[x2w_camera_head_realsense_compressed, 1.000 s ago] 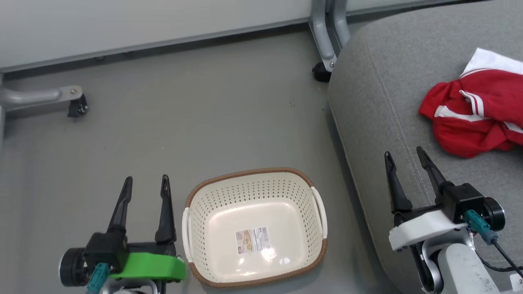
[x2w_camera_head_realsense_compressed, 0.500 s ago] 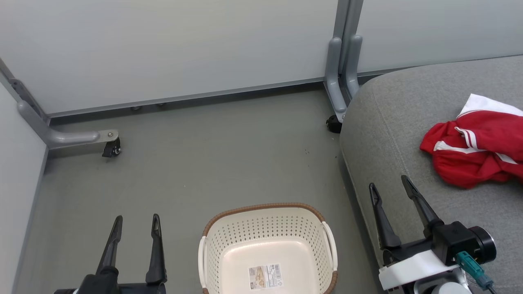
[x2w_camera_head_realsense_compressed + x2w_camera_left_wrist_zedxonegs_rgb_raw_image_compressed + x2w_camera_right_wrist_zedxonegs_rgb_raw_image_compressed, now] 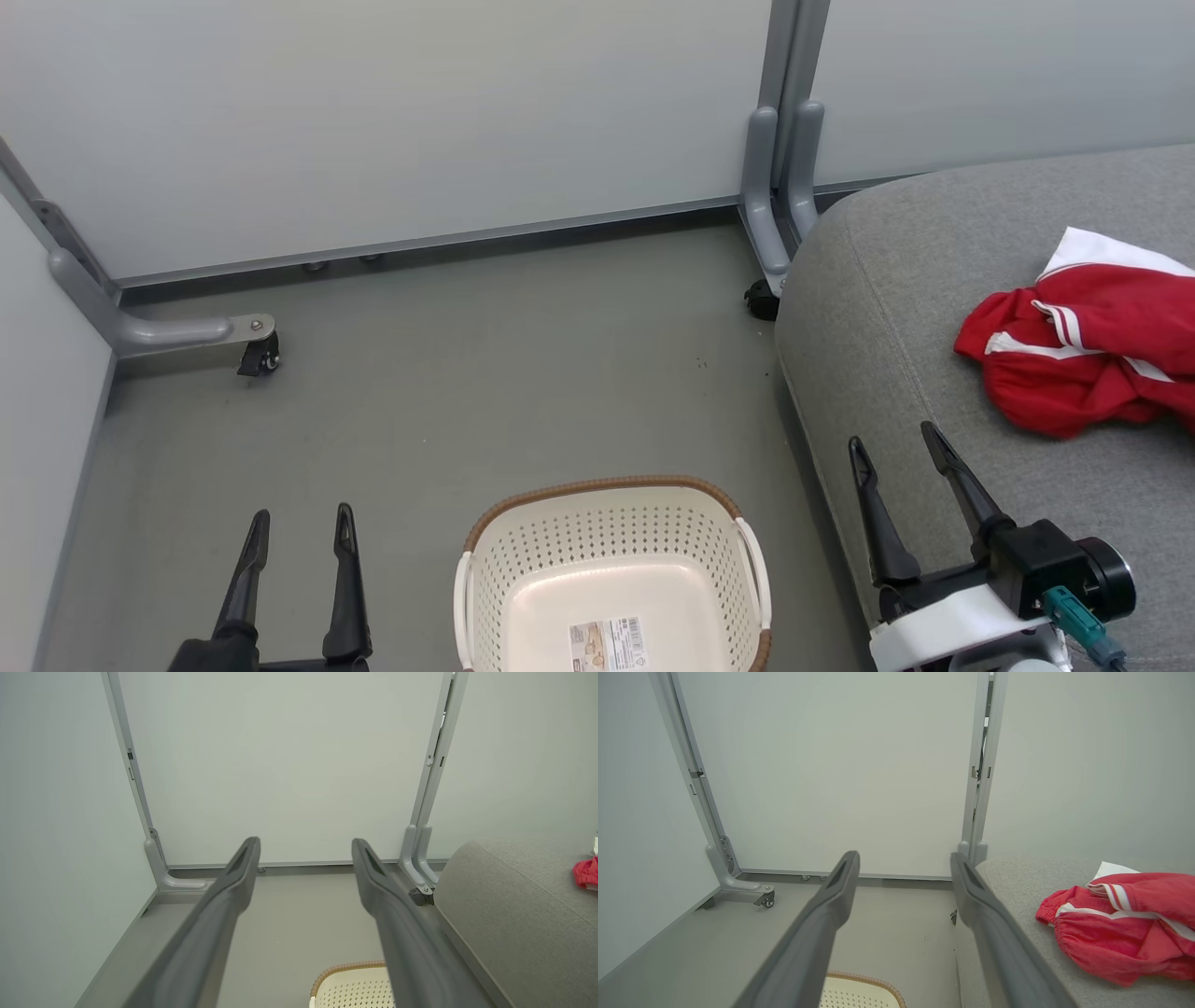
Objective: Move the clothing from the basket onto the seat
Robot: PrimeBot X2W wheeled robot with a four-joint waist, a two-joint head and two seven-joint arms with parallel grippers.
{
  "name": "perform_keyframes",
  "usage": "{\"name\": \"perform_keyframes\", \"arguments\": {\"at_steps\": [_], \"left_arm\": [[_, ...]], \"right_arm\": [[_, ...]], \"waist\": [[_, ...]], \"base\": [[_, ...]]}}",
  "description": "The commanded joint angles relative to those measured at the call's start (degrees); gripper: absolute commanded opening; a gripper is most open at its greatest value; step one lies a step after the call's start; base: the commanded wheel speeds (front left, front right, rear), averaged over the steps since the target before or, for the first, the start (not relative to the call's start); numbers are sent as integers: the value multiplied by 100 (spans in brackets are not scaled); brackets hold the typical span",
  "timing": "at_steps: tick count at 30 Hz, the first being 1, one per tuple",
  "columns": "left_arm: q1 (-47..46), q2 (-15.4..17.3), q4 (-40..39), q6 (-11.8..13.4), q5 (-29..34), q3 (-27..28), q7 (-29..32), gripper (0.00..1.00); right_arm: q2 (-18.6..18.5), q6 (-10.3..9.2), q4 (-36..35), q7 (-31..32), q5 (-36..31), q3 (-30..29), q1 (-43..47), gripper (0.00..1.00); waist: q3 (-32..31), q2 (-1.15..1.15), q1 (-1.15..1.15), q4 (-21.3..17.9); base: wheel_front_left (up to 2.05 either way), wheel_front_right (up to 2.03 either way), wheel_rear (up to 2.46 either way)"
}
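1. You'll find the jersey (image 3: pixel 1083 373) crumpled on the seat (image 3: pixel 934 308), well in from its rounded left edge. Its long axis runs across the seat, with the white panel toward the far edge.
2. The basket (image 3: pixel 597 485) stands upright on the floor (image 3: pixel 467 392) beside the seat's left edge.
3. Your left pincer (image 3: pixel 302 511) and right pincer (image 3: pixel 892 436) both have their fingers spread apart.

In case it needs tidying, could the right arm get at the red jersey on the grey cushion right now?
Probably yes. The right gripper is open and empty by the near edge of the seat, and only bare grey fabric lies between it and the jersey; nothing stands in the way.
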Motion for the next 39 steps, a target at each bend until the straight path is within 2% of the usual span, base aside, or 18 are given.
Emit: {"name": "perform_keyframes", "arguments": {"at_steps": [1, 8, 9, 13, 24, 39], "left_arm": [[31, 3, 5, -29, 22, 33, -2, 100], [-27, 3, 50, -67, 110, -13, -2, 100], [-35, 3, 34, -75, 130, -34, -2, 0], [7, -9, 181, -59, 36, -70, 5, 0], [-246, 75, 350, -136, -1302, -10, 244, 0], [-575, 150, 637, -264, -2814, 73, 540, 0]], "right_arm": [[-3, -5, -5, -17, 17, 10, 11, 100], [-2, -5, -31, -17, -18, -14, 54, 100], [-2, -5, -33, -17, -29, -19, 67, 0], [10, 0, 122, 9, 62, 0, 47, 0], [-82, -1, 263, 239, 1499, -65, -122, 0], [-157, -1, 451, 526, 3111, -165, -329, 0]], "waist": [[2, 0, 0, 0], [-8, 0, 0, 34], [-12, 0, 0, 42], [-8, 0, 0, 39], [12, 0, 0, 62], [36, 0, 0, 93]], "base": [[0, 0, 0], [0, 0, 0], [0, 0, 0], [0, 0, 0], [0, 0, 0], [0, 0, 0]]}}
